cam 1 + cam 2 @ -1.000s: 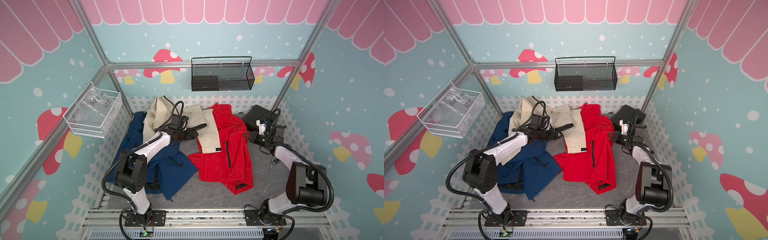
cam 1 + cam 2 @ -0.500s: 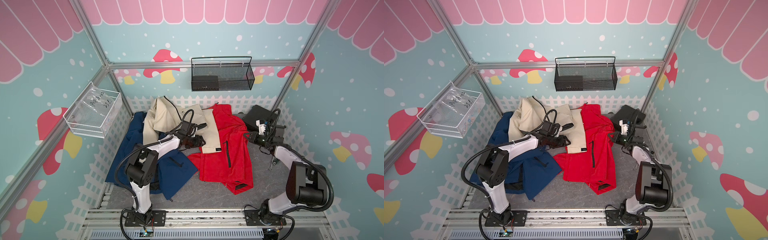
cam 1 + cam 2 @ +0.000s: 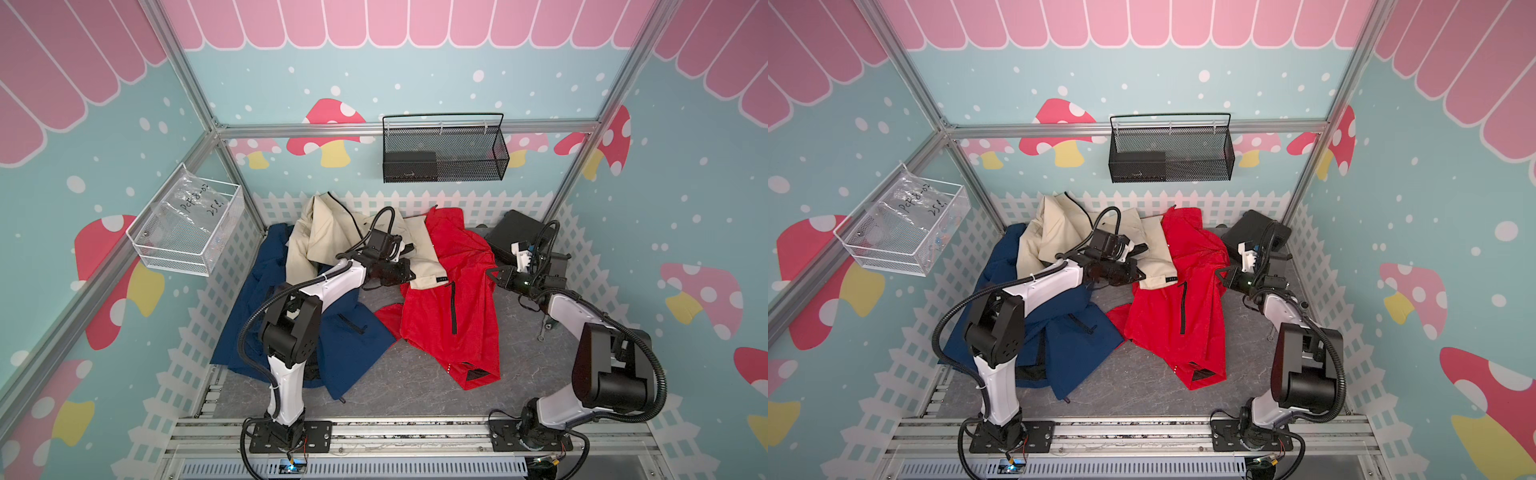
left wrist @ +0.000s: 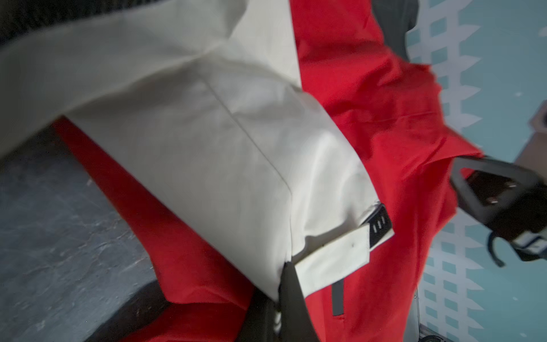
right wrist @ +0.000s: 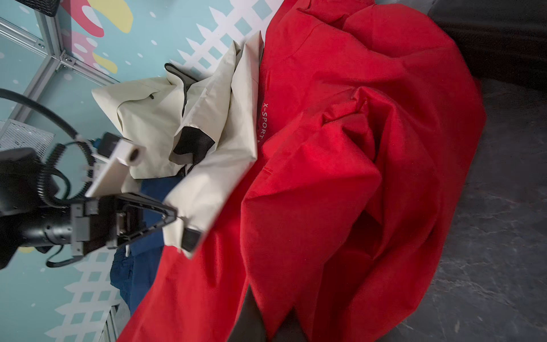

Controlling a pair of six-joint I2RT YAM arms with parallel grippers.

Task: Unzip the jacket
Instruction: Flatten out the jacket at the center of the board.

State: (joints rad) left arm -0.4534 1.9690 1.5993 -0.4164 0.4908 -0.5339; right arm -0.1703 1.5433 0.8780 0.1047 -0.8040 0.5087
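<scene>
In a top view, my left gripper [image 3: 410,275] is pressed together on the cuff of the beige jacket [image 3: 328,237], which lies across the red jacket [image 3: 453,307] mid-table. My right gripper [image 3: 492,273] pinches the red jacket's edge. Left wrist: the cuff [image 4: 331,257] meets my fingers [image 4: 293,308]. Right wrist: red fabric sits between my closed jaws.

I'm reading "X-SPORT" in pale letters on the red jacket [image 5: 325,183]. There's handwriting on the clear bag [image 3: 195,210] in the white wire basket [image 3: 174,259], too small to be sure of.
</scene>
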